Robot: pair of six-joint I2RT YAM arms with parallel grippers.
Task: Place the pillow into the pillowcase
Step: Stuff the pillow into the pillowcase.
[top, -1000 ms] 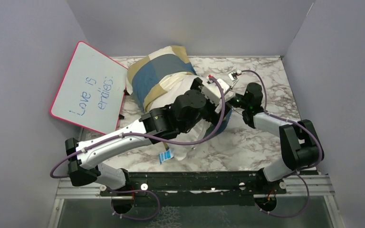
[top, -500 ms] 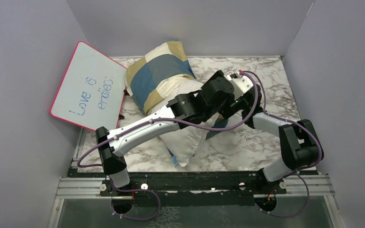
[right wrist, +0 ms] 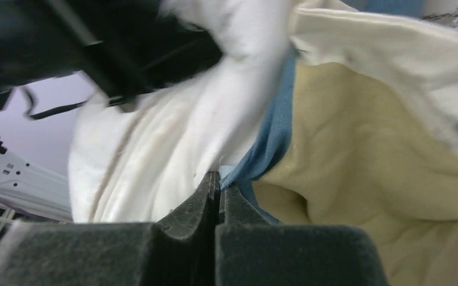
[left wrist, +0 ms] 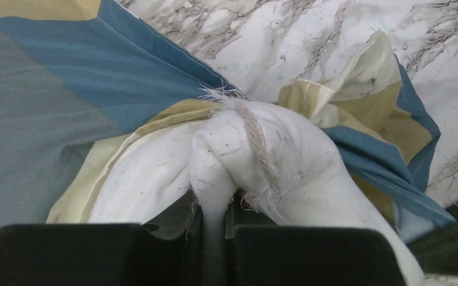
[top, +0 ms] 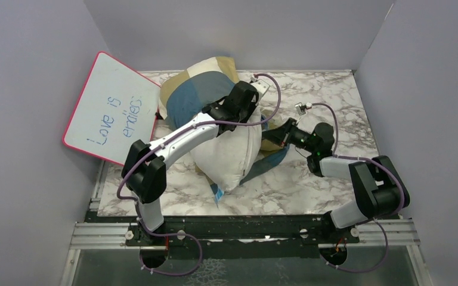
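Left gripper point(left wrist: 213, 208) clenched a pillow point(top: 229, 158) corner, right gripper point(right wrist: 216, 189) pinched the pillowcase point(top: 194, 98) hem; the pillow seemed roughly half inside toward 12 o'clock, its 6 o'clock end bare.

**Two arms, both reaching in toward the middle, both claws closed on cloth**

Left arm point(top: 179, 134): the upper link rises from the base at the near edge and the elbow is sharply bent. The forearm stretches forward and to the right, with the wrist tipped down. Left claw point(left wrist: 213, 217): the fingers point(left wrist: 286, 256) are drawn nearly together, pinching a white fold of the pillow point(left wrist: 256, 149).
Right arm point(top: 370, 185): the elbow is folded at the near right and the forearm runs low toward the left. Right claw point(right wrist: 216, 190): the jaws are pressed together, with a blue edge of the pillowcase point(right wrist: 268, 137) caught at the tips. It sits near the left wrist, to that wrist's right and nearer the bases.
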